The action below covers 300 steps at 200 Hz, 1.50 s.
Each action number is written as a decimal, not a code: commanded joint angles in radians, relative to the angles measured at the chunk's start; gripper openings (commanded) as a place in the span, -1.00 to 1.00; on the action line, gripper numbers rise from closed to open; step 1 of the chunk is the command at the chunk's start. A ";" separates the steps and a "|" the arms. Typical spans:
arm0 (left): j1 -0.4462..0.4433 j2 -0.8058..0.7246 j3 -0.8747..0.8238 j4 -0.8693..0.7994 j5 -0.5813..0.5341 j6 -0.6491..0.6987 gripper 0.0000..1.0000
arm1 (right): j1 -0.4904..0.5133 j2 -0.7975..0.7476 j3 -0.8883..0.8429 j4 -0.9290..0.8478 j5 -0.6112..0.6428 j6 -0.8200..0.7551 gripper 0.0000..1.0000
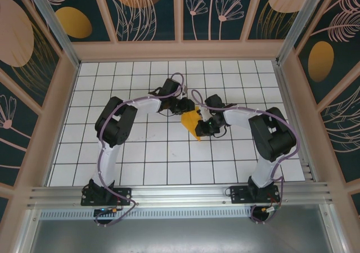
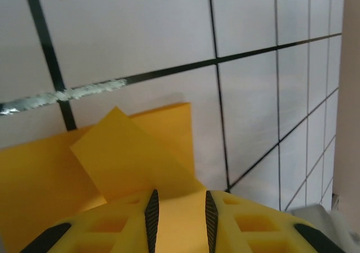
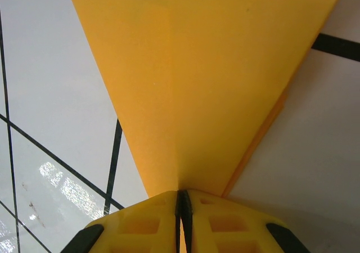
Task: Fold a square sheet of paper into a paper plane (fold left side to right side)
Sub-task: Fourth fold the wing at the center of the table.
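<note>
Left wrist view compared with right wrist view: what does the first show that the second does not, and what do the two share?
Left wrist view: the left gripper, its jaws a little apart, with the paper seen between and beyond them. A flap is folded across the paper, and a scuffed grid line runs behind it.
Right wrist view: the right gripper, its jaws shut on a narrow end of the paper, which widens away from the fingers.
Both: the same orange-yellow paper and the white table with black grid lines.
</note>
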 commanded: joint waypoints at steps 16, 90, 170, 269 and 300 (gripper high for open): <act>0.007 0.067 0.069 -0.005 -0.014 -0.004 -0.38 | -0.011 0.058 -0.025 -0.117 0.098 -0.001 -0.71; 0.006 0.100 0.015 -0.052 -0.132 -0.007 -0.41 | -0.034 -0.143 -0.008 -0.056 0.075 0.152 -0.69; 0.006 0.075 -0.027 -0.020 -0.129 -0.020 -0.42 | 0.041 -0.176 -0.070 0.292 0.046 0.593 -0.74; 0.006 0.073 -0.032 -0.012 -0.123 -0.022 -0.44 | 0.047 -0.002 0.014 0.300 0.139 0.619 -0.79; 0.007 0.076 -0.032 -0.015 -0.122 -0.021 -0.43 | 0.050 0.031 0.026 0.261 0.167 0.594 -0.79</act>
